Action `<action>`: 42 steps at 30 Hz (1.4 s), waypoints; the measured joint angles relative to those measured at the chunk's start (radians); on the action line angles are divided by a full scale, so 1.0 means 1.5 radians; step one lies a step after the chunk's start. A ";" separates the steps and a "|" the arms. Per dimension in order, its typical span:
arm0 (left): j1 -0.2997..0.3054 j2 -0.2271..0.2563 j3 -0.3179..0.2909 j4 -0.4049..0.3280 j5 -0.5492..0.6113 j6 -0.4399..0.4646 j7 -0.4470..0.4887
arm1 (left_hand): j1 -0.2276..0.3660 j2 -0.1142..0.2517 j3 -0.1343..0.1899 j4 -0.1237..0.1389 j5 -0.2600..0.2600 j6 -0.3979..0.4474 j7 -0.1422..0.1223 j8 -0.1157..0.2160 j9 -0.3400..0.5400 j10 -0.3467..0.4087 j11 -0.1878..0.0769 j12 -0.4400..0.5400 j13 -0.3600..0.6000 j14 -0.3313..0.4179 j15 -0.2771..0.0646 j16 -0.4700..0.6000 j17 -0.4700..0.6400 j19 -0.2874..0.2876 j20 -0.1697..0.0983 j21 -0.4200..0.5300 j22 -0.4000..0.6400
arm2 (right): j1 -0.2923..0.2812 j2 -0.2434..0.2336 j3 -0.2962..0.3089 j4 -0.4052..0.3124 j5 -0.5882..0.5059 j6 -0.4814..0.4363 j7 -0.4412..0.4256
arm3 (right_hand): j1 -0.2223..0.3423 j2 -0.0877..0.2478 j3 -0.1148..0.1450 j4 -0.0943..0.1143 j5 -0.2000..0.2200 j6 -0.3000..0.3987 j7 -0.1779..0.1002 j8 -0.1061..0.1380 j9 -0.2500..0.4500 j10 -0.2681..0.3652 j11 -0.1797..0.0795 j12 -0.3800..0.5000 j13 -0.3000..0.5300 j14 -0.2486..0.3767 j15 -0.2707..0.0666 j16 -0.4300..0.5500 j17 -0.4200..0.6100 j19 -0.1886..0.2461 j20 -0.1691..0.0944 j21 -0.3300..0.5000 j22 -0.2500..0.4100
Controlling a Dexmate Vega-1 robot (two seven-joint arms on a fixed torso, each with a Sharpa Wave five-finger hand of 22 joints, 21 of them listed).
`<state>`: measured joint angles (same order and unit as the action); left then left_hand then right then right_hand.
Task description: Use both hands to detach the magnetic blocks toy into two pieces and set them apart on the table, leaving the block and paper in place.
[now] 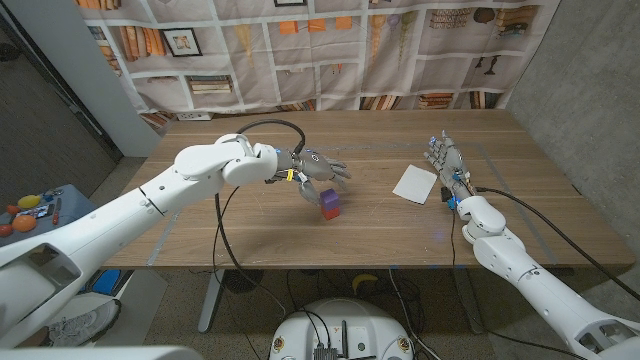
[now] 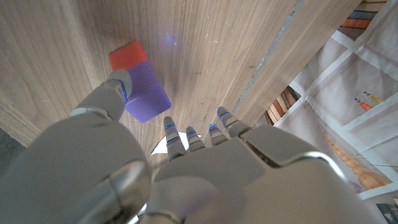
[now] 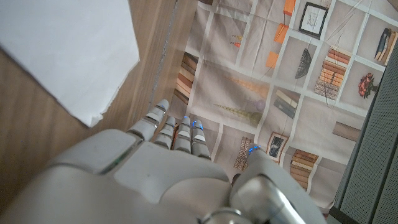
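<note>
While your left hand hovers over the middle of the wooden table, the magnetic blocks toy sits on the wood just below its fingertips, slightly toward the table's near edge. The toy looks like two cubes joined face to face: one purple, one red. In the head view the purple cube is on top and the red cube shows below it. In the left wrist view you see the purple half and the red half meeting in a straight seam, with your thumb tip right at the purple side; whether it actually touches cannot be told. The other fingers are extended and apart, so this hand grasps nothing.

Your right hand stands near the table's right side, fingers straight and spread, holding nothing. Just beside it, toward the centre, lies the white sheet of paper, flat on the wood; the right wrist view shows its corner close to your fingers, not touching them. The toy and the paper are well apart.
</note>
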<state>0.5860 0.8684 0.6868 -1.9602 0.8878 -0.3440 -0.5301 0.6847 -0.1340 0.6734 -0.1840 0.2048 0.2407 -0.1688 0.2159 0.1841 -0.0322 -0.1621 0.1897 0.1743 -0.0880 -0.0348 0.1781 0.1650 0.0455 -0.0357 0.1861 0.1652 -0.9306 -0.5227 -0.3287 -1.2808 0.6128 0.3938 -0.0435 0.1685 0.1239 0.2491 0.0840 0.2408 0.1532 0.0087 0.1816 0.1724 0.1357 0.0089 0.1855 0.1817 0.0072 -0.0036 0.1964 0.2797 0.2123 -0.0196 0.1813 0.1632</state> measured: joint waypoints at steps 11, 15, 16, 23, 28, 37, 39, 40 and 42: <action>0.006 -0.004 0.004 0.009 0.010 0.000 0.028 | 0.027 0.003 -0.011 0.000 0.005 0.062 0.006 0.026 0.003 0.034 -0.006 0.005 0.000 0.040 0.002 0.005 0.000 0.036 0.000 0.005 0.000 | 0.004 0.001 0.001 0.008 0.003 0.002 0.004 | 0.000 0.000 0.004 0.002 0.000 0.000 0.000 0.000 0.000 0.000 0.000 0.000 0.000 0.000 0.000 0.000 -0.001 0.000 0.000 0.000 0.000; 0.008 -0.008 0.006 0.014 0.010 -0.001 0.034 | 0.038 0.003 -0.016 0.000 0.005 0.089 0.009 0.038 0.006 0.046 -0.008 0.005 0.000 0.051 0.000 0.005 0.000 0.045 0.000 0.005 0.000 | 0.005 0.001 0.002 0.010 0.004 0.002 0.006 | -0.007 0.007 0.004 0.002 0.000 0.000 0.000 0.000 0.000 0.000 0.000 0.000 0.000 0.000 0.000 0.003 -0.001 0.000 0.000 0.000 0.000; 0.008 -0.008 0.006 0.014 0.010 -0.001 0.036 | 0.038 0.003 -0.016 0.001 0.005 0.097 0.008 0.041 0.006 0.048 -0.010 0.005 0.000 0.052 -0.001 0.005 0.000 0.047 -0.002 0.005 0.000 | 0.005 0.001 0.002 0.010 0.004 0.002 0.006 | -0.007 0.007 0.004 0.002 0.000 0.000 0.000 0.000 0.000 0.000 0.000 0.000 0.000 0.000 0.000 0.003 -0.001 0.000 0.000 0.000 0.000; 0.009 -0.009 0.007 0.016 0.007 -0.003 0.042 | 0.054 0.001 -0.025 0.001 0.005 0.145 0.003 0.065 0.012 0.056 -0.011 0.005 0.000 0.060 0.003 0.005 0.000 0.062 -0.003 0.005 0.000 | 0.005 0.000 0.003 0.011 0.005 0.003 0.008 | -0.007 0.007 0.004 0.002 0.000 0.000 0.000 0.000 0.000 0.000 0.000 0.000 0.000 0.000 0.000 0.003 -0.001 0.000 0.000 0.000 0.000; 0.010 -0.010 0.009 0.017 0.005 -0.005 0.045 | 0.063 0.000 -0.031 0.000 0.005 0.182 0.004 0.085 0.018 0.066 -0.014 0.005 0.000 0.071 0.002 0.005 0.000 0.075 -0.001 0.005 0.000 | 0.004 -0.001 0.003 0.011 0.006 0.003 0.008 | -0.007 0.007 0.004 0.002 0.000 0.000 0.000 0.000 0.000 0.000 0.000 0.000 0.000 0.000 0.000 0.003 -0.004 0.000 0.000 0.000 0.000; 0.010 -0.012 0.010 0.018 0.002 -0.008 0.047 | 0.078 0.003 -0.045 0.003 0.005 0.236 0.008 0.118 0.030 0.080 -0.016 0.005 0.000 0.080 -0.001 0.005 0.000 0.096 -0.004 0.009 0.003 | 0.000 -0.004 0.005 0.007 0.007 0.003 0.007 | -0.007 0.007 0.004 0.002 0.000 0.000 0.000 0.000 0.000 0.000 0.000 0.000 0.000 0.000 0.000 0.003 -0.004 0.000 0.000 0.000 0.000; 0.010 -0.012 0.010 0.018 0.002 -0.009 0.047 | 0.083 0.003 -0.049 0.003 0.005 0.249 0.011 0.127 0.033 0.082 -0.013 0.005 0.000 0.086 0.000 0.005 0.000 0.103 -0.003 0.009 0.003 | -0.001 -0.005 0.005 0.006 0.007 0.003 0.007 | -0.007 0.007 0.004 0.002 0.000 0.000 0.000 0.000 0.000 0.000 0.000 0.000 0.000 0.000 0.000 0.002 -0.004 0.000 0.000 0.000 0.000; 0.009 -0.013 0.011 0.019 0.002 -0.009 0.047 | 0.083 0.003 -0.051 0.003 0.005 0.256 0.012 0.132 0.035 0.085 -0.015 0.005 0.000 0.087 -0.001 0.005 0.000 0.103 -0.004 0.009 0.003 | -0.001 -0.006 0.006 0.005 0.008 0.003 0.007 | -0.007 0.007 0.006 0.000 0.000 0.000 0.000 0.000 0.000 0.000 0.000 0.000 0.000 0.000 0.000 0.002 -0.004 0.000 0.000 0.000 0.000; 0.008 -0.013 0.011 0.019 0.002 -0.010 0.049 | 0.085 0.005 -0.057 0.004 0.005 0.276 0.015 0.144 0.038 0.092 -0.013 0.005 0.000 0.092 -0.001 0.005 0.000 0.107 0.000 0.009 0.003 | -0.001 -0.006 0.006 0.005 0.008 0.003 0.007 | -0.007 0.007 0.007 0.002 0.000 0.000 0.000 0.000 0.000 0.000 0.000 0.000 0.000 0.000 0.000 0.002 -0.004 0.000 0.000 0.000 0.000</action>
<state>0.5978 0.8483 0.7031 -1.9315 0.8904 -0.3583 -0.4571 0.8130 -0.1270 0.5878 -0.1784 0.2118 0.6547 -0.1465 0.4314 0.2416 0.1052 -0.1821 0.1966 0.1743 0.0507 -0.0357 0.1850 0.1650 0.2061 -0.0357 0.1997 0.1703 -0.9325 -0.5321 -0.3193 -1.2739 0.6252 0.3976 -0.0329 0.1580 0.1345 0.2599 0.0869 0.2408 0.1533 0.0087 0.1816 0.1724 0.1357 0.0089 0.1855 0.1817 0.0072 -0.0036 0.2002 0.2738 0.2123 -0.0196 0.1813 0.1632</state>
